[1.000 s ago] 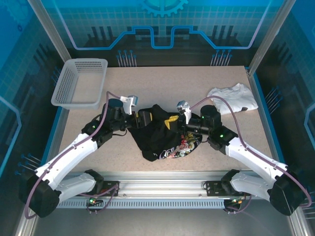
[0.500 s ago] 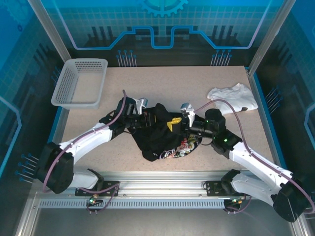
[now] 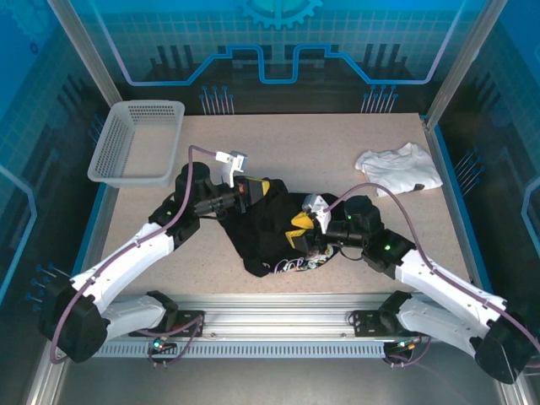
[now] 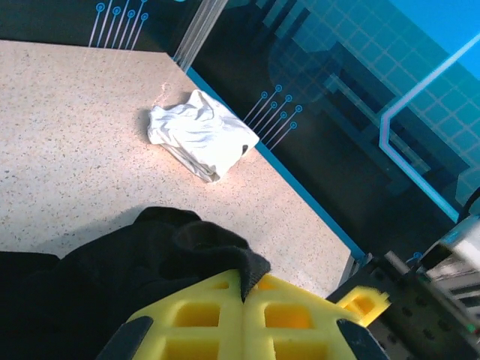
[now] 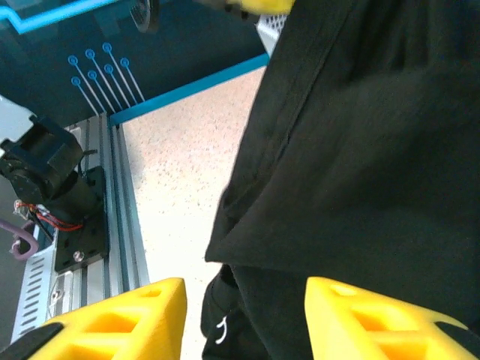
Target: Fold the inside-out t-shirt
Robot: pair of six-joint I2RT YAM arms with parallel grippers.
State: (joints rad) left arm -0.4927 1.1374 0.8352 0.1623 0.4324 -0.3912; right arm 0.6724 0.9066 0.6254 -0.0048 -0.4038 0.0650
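Observation:
The black inside-out t-shirt point(image 3: 270, 228) lies bunched in the middle of the table, a strip of its floral print point(image 3: 297, 263) showing at the near edge. My left gripper point(image 3: 263, 187) is shut on a fold of the black cloth point(image 4: 202, 247) at the shirt's far left, its yellow pads point(image 4: 225, 319) pressed together with the cloth pinched between them. My right gripper point(image 3: 299, 226) hovers open at the shirt's right side. In the right wrist view its yellow fingers point(image 5: 120, 319) stand wide apart with black cloth point(image 5: 360, 150) hanging in front of them.
A smaller white garment point(image 3: 398, 169) lies crumpled at the far right of the table, near the blue edge point(image 4: 300, 191). A grey plastic basket point(image 3: 137, 142) stands at the far left. Aluminium rails point(image 3: 278, 325) run along the near edge.
The left gripper has moved toward the far side with the shirt's fold. The right gripper has moved nearer, onto the shirt's right part.

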